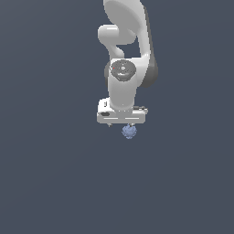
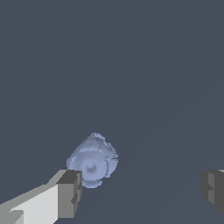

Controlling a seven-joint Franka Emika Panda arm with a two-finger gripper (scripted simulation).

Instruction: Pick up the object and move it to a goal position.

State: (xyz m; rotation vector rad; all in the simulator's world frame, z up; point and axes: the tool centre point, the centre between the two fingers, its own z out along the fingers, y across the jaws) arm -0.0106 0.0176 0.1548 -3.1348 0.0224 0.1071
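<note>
Resembling perhaps a bumpy lavender berry (image 2: 92, 160)

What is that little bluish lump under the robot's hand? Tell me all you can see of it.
The lump is small, roundish and bumpy, pale blue-lavender, rather like a berry, with a dimple in its middle in the wrist view. It looks matte and whole. It lies on the plain dark surface, just below the white gripper, much nearer one finger than the other. The gripper is open; whether that finger touches it is unclear.
</note>
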